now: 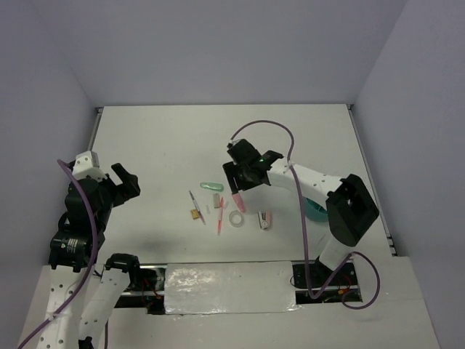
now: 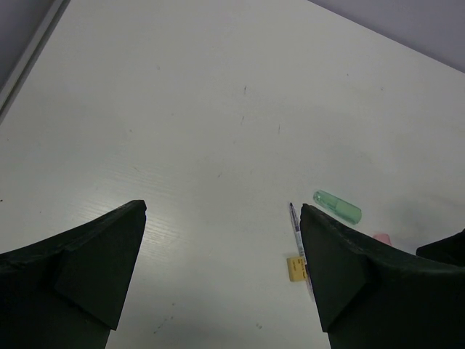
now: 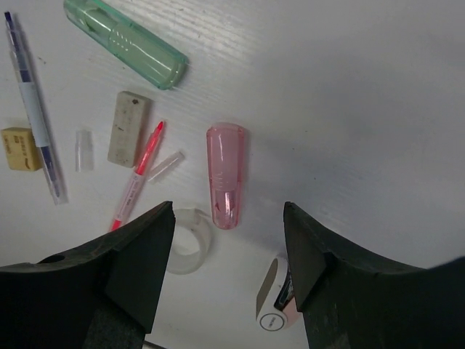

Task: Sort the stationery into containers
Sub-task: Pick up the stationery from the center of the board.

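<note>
- I am seeing a white worktop [image 1: 160,145] lying under soft, even light.
- Pale lavender walls [image 1: 232,51] are closing it in on three sides.
- A silvery taped sheet [image 1: 229,287] is covering its near edge.

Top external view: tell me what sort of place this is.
Probably a robot test cell, not a real desk: a white table boxed in by plain walls, the left arm and right arm mounted at its near edge, and small stationery like a tape ring laid out.
</note>
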Available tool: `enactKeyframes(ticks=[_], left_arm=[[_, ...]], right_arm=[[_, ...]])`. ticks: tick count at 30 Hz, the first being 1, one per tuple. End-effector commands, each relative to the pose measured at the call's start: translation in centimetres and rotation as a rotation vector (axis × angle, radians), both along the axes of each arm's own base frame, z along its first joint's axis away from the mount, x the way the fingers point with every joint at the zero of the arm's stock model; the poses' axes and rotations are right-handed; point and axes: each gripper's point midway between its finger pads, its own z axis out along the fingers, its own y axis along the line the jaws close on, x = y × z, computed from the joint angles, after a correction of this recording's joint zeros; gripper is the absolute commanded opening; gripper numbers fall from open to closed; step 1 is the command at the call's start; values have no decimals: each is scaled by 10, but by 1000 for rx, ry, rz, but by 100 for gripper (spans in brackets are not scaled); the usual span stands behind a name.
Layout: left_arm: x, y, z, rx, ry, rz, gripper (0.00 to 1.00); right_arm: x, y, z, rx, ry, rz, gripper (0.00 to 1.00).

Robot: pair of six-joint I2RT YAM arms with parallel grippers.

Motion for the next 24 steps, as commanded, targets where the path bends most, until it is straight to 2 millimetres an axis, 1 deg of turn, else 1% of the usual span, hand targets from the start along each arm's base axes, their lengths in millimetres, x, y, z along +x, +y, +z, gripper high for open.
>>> enactKeyframes(ticks=[1,3,4,7,9,12,14,17,24], left_arm=[[6,-4,11,-4,-46,-22,99],[6,-5,10,-3,-46,-25,99],[6,-6,10,-3,-44,-30,99],[7,-7,10,-3,-42,-37,99],[7,-8,10,-5,-45,-43,99],[7,-9,11,-4,-48,-50,99],[7,-10,10,-3,-45,-53,99],[7,-11,10,-4,-46,-57,99],[7,-12,10,-4,-46,-64,99]], right_arm=[[14,19,9,-7,-69,23,69],[13,25,1,-18,-60,33,69],[12,25,-10,-42,-43,31,68],[13,25,-28,-84,-30,29,67],[12,27,-41,-104,-11,37,65],[12,26,-55,-131,6,36,62],[12,24,-61,-142,8,35,62],[12,25,-65,-144,12,39,60],[10,23,-89,-172,44,58,52]])
